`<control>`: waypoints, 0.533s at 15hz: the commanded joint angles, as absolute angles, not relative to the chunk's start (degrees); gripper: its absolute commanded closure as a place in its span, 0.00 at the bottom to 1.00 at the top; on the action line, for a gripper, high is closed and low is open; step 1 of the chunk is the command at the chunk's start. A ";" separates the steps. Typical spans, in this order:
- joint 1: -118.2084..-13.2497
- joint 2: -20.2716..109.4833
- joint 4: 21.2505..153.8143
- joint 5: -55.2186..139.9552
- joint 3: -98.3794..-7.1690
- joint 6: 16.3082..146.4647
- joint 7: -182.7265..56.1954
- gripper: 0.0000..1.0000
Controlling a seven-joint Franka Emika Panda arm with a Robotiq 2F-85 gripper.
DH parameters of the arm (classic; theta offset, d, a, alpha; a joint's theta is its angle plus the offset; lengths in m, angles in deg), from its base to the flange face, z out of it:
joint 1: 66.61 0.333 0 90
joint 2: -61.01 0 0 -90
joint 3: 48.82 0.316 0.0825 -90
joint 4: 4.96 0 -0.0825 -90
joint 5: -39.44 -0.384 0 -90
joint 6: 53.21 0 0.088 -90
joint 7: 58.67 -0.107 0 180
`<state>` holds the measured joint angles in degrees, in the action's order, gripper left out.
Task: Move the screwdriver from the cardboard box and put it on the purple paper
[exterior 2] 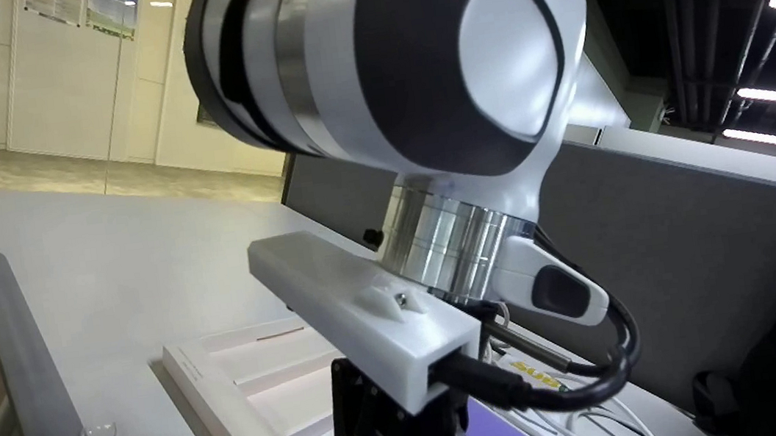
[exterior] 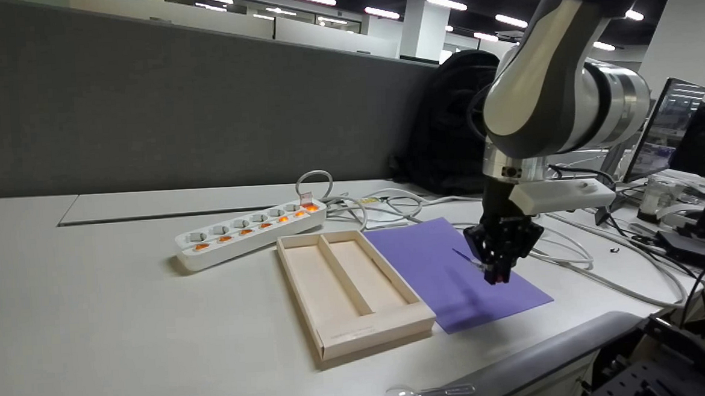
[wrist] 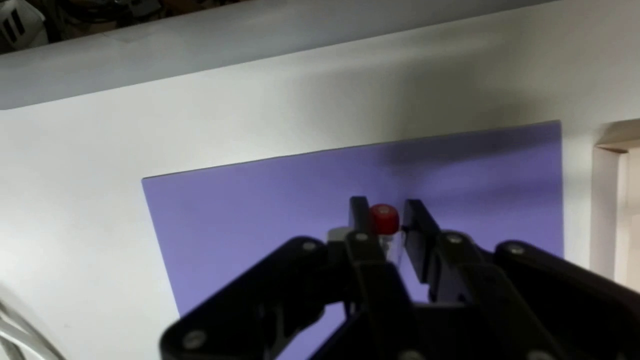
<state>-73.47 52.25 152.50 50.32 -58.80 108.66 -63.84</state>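
Note:
My gripper point(exterior: 498, 273) is shut on the screwdriver point(exterior: 467, 258) and holds it above the purple paper point(exterior: 409, 249). In the wrist view the screwdriver's red handle end point(wrist: 384, 219) sits between the fingertips point(wrist: 387, 212), and its thin shaft is hidden. In an exterior view the shaft points out to the left of the fingers, tilted. The paper point(wrist: 240, 215) lies flat below the gripper. The cardboard box point(exterior: 377, 332) stands beside the paper, with two bare compartments; its wall point(wrist: 605, 210) shows at the wrist view's right edge. It also shows partly behind the arm point(exterior 2: 193, 375).
A white power strip point(exterior: 252, 233) lies behind the box, with loose white cables point(exterior: 389, 202) at the back. A clear plastic spoon point(exterior: 429, 393) lies near the table's front edge. A black backpack point(exterior: 451, 126) leans on the grey partition point(exterior: 203, 109).

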 commanded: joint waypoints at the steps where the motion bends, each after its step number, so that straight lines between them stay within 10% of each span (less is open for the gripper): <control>1: -72.27 48.77 149.90 49.00 -59.24 111.16 -65.91 0.95; 8: -67.61 43.08 145.11 45.33 -59.44 113.74 -69.36 0.95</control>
